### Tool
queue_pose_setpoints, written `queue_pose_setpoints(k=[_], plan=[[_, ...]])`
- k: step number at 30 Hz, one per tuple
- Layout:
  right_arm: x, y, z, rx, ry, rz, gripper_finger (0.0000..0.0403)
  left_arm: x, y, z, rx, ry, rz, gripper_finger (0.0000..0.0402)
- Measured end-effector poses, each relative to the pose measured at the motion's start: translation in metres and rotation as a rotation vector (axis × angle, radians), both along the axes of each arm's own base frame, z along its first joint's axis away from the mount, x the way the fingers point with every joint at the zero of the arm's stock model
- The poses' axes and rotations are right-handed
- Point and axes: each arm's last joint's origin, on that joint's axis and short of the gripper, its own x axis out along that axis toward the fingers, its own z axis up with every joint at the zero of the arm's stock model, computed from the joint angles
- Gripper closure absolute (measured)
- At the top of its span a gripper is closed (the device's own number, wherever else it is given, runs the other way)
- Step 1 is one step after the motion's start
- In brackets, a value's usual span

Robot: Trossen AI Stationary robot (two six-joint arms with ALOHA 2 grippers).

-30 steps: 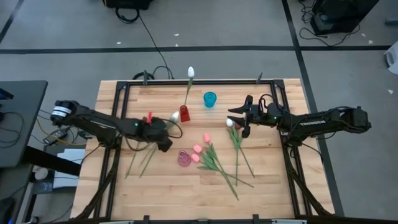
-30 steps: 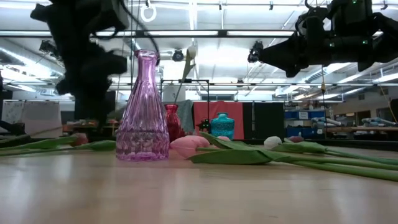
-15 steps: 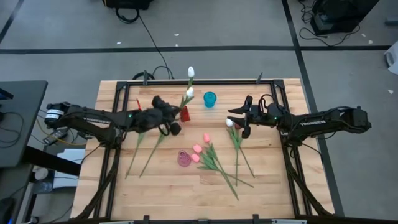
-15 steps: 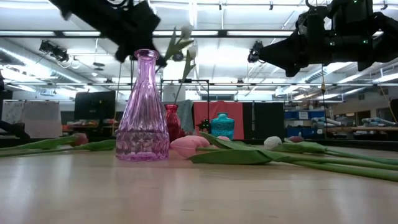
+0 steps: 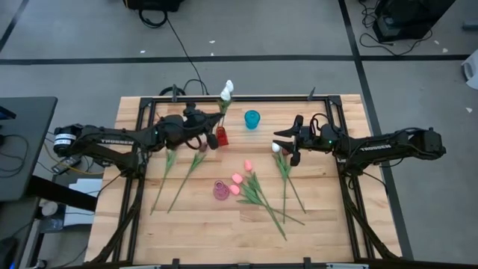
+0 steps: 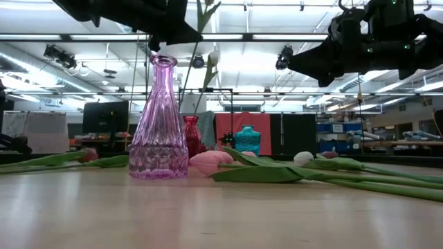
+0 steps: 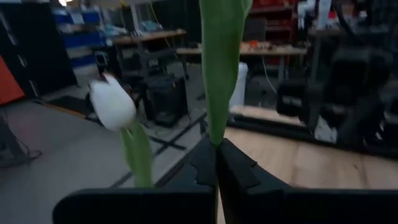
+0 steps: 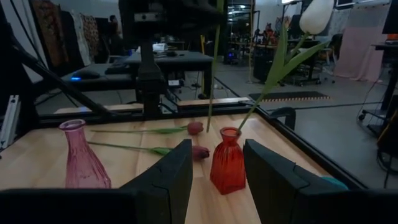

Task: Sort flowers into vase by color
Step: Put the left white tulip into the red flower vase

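My left gripper (image 5: 211, 140) (image 7: 217, 149) hovers beside the red vase (image 5: 221, 137) (image 8: 227, 168), shut on a white tulip (image 5: 223, 96) held upright. Another white tulip (image 5: 229, 84) (image 8: 316, 15) stands in that vase, its stem leaning on the rim. My right gripper (image 5: 283, 142) (image 8: 214, 180) waits open above the table's right half, beside a white tulip (image 5: 275, 148) lying flat. Pink tulips (image 5: 243, 176) lie next to the pink vase (image 5: 221, 190) (image 6: 159, 117). Two maroon tulips (image 5: 179, 179) (image 8: 196, 128) lie on the left. A teal vase (image 5: 252, 119) stands near the far edge. My left gripper pinches the white tulip's green stem (image 7: 216, 127) between its two fingertips, the fingers coming level from the table's left and lying across the stem. The tulip is lifted clear and upright. Its lower stem (image 8: 212, 81) hangs free, ending beside the red vase's mouth.
The black frame rail (image 5: 246, 98) runs along the far edge behind the vases. Loose stems (image 5: 276, 209) spread across the middle of the table. Bare wood (image 5: 224, 232) lies along the near edge.
My left gripper has risen from the table and moved toward the far edge, up to the red vase, carrying the white tulip. The tulip, earlier lying low near the table, has swung upright and its head now sits beside the tulip in the vase.
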Motion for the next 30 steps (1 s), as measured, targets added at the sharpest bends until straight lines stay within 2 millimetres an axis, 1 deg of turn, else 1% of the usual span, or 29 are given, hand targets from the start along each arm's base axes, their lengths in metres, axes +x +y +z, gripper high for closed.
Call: queue_pose_setpoints(k=[5, 8, 10, 15, 20, 25, 27, 30], plan=[[0.000, 0.000, 0.000, -0.008, 0.000, -0.005, 0.0249, -0.001, 0.005, 0.008, 0.035, -0.068, -0.012, 0.0396], [0.000, 0.000, 0.000, -0.007, 0.000, 0.001, 0.0249, -0.001, 0.009, 0.008, 0.039, -0.077, 0.001, 0.0396], [0.000, 0.000, 0.000, -0.009, -0.001, 0.006, 0.0249, 0.002, 0.012, 0.004, 0.048, -0.062, 0.013, 0.0396], [0.000, 0.000, 0.001, -0.012, -0.008, 0.012, 0.0249, 0.017, 0.022, -0.009, 0.075, -0.052, 0.023, 0.0396], [0.000, 0.000, -0.001, -0.008, 0.008, 0.013, 0.0249, 0.026, 0.024, -0.022, 0.065, -0.021, 0.017, 0.0396], [0.000, 0.000, -0.001, -0.007, 0.011, 0.013, 0.0249, 0.027, 0.024, -0.032, 0.019, 0.050, 0.014, 0.0390], [0.000, 0.000, -0.001, -0.007, 0.011, 0.013, 0.0249, 0.025, 0.024, -0.033, 0.002, 0.081, 0.018, 0.0381], [0.000, 0.001, -0.002, -0.004, 0.017, 0.018, 0.0249, 0.022, 0.025, -0.038, -0.054, 0.125, 0.078, 0.0362]])
